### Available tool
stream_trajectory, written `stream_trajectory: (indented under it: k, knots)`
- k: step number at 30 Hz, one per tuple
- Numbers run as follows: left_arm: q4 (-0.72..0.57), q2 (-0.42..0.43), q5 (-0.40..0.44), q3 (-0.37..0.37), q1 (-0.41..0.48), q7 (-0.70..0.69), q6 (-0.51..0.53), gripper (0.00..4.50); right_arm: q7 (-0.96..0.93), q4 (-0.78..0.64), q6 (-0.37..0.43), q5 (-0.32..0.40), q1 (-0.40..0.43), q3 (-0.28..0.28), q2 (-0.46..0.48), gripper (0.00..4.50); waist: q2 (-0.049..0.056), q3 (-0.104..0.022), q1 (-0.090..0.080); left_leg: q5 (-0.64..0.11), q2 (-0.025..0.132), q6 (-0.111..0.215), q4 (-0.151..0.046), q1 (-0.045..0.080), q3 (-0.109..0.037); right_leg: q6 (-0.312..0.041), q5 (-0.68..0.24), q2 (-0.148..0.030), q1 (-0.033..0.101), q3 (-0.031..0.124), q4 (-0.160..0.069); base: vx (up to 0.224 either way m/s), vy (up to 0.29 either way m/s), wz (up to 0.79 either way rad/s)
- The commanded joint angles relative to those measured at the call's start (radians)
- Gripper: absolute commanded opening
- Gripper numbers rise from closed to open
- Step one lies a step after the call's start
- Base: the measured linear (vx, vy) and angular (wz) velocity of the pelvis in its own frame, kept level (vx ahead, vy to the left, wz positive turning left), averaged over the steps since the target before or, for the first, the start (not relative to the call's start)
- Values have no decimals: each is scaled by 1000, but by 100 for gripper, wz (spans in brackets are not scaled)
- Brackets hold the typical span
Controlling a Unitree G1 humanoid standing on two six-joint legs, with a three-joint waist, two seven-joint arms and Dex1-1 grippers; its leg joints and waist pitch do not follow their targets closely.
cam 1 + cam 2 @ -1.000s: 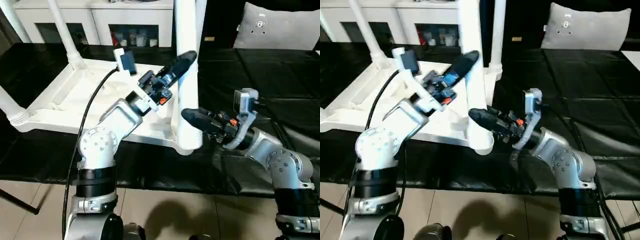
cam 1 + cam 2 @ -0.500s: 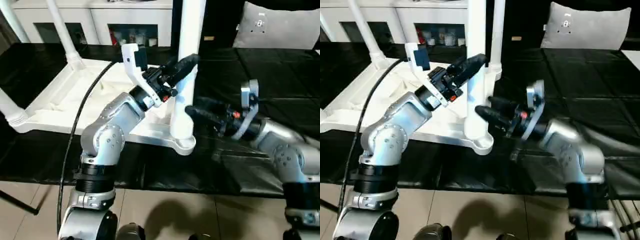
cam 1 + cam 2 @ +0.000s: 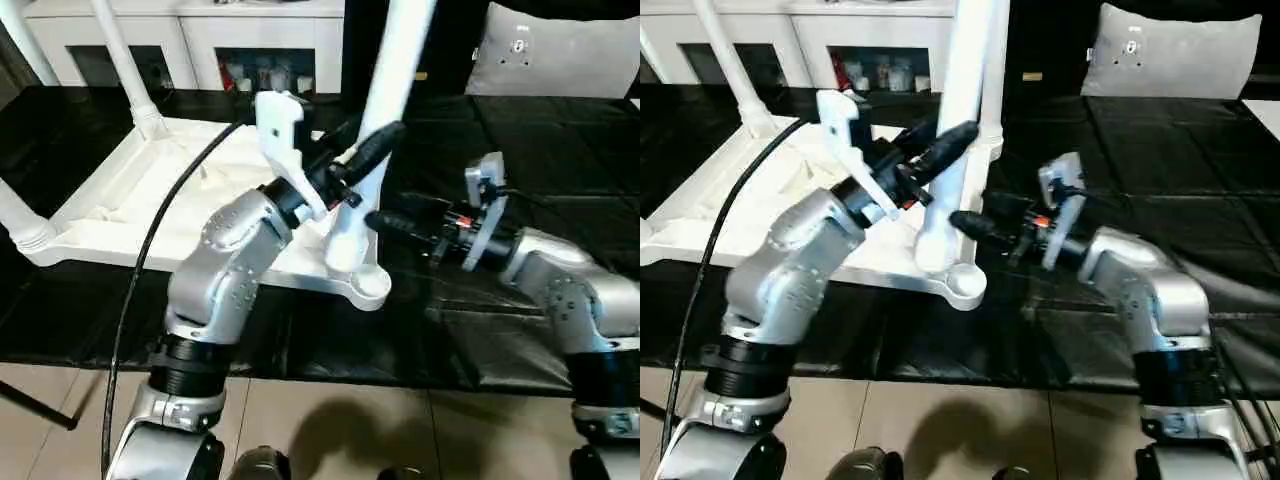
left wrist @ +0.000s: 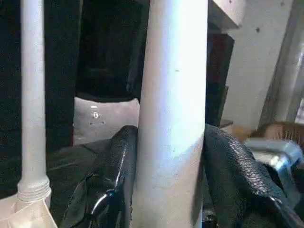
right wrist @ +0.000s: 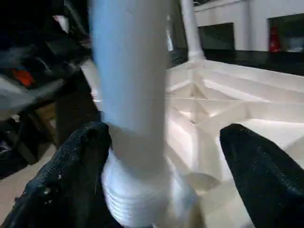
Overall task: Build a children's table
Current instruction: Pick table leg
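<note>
Clamped in my left pincer [image 3: 372, 152], the tilted leg [image 3: 385, 110] hangs beside the upturned table's [image 3: 140, 195] near corner socket [image 3: 368, 287]; my right pincer [image 3: 385, 222] gapes just beside its foot

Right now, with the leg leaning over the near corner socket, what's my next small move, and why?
Probably carry the leg's foot onto the socket with the left pincer, then close the right one to steady it. The left pincer is clamped on the leg, which leans with its ribbed end beside the near corner socket, not in it. The right pincer stands open beside it.
</note>
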Motion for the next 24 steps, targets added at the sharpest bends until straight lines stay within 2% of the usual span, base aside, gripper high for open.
stream_trajectory:
  k: [1,3,10,11,13,15,18,24]
  knots:
    - [-13,-5,16,-13,9,-11,-15,184,2,-23,8,5,5,16,3,406,-18,-75,-3,-174,50,32,-67,19,-18,-147,-265,-80,50,45,-80,0,0,0]
    - [-17,-14,12,-17,14,-16,-19,184,-14,-10,14,-3,3,20,14,406,-16,-76,-3,-178,50,29,-67,20,-18,-154,-267,-81,49,45,-81,0,0,0]
    - [-14,-29,12,-36,28,-38,-55,184,-22,-3,11,-1,-1,30,38,406,-17,-76,-3,-181,50,26,-67,20,-18,-152,-269,-81,49,46,-80,0,0,0]
    - [-17,-36,9,-40,33,-43,-62,184,-23,5,13,-4,-5,34,47,406,-21,-77,-4,-176,50,27,-67,19,-17,-153,-260,-82,50,46,-79,0,0,0]
    - [-19,-39,8,-42,35,-45,-63,183,-25,12,14,-7,-6,38,50,406,-19,-78,-4,-177,50,27,-67,20,-17,-155,-265,-82,49,46,-79,0,0,0]
    - [-20,-41,7,-44,35,-46,-64,182,-27,17,15,-10,-7,42,52,377,-22,-78,-4,-173,49,26,-66,20,-16,-156,-264,-81,50,46,-79,0,0,0]
    - [-18,-42,11,-48,36,-51,-71,182,-31,21,16,-13,-6,45,54,367,-21,-80,-3,-165,49,27,-65,20,-16,-154,-259,-82,50,47,-78,0,0,0]
    - [-18,-45,11,-51,37,-54,-77,182,-26,24,19,-11,-4,48,58,311,-21,-81,-2,-154,49,31,-64,19,-16,-156,-245,-82,51,46,-76,0,0,0]
